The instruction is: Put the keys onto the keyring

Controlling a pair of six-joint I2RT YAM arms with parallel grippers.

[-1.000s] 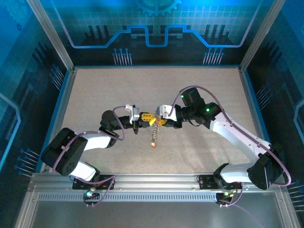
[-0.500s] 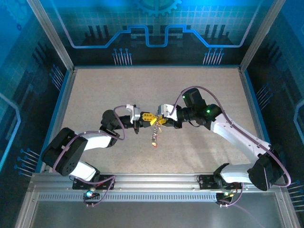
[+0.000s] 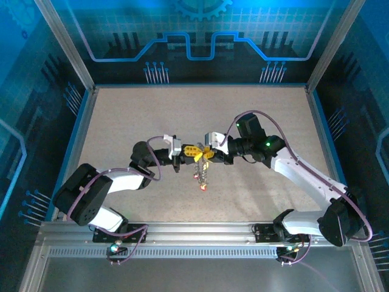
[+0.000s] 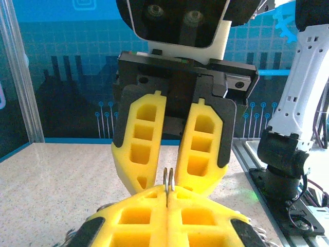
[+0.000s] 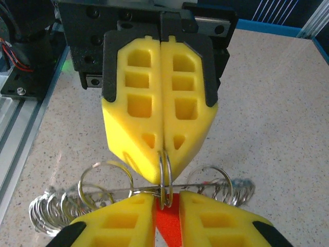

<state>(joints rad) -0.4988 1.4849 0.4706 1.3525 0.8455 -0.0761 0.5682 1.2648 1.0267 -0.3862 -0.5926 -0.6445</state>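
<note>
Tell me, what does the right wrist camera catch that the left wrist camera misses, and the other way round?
Right wrist: silver wire loops and what seems a red key head between its own fingers. Left wrist: the right arm's white body and black base. Both: the ring, edge-on, where the left pincer, shut on it, meets the right pincer.

A robotics lab test cell: two cabled arms [image 3: 298,170] stand bolted to an aluminium rail [image 3: 200,234] at the edge of a speckled desk [image 3: 121,121] – boxed in by metal posts [image 3: 64,45] and glowing blue panels [image 3: 255,30] printed with circuit lines and a gear.
</note>
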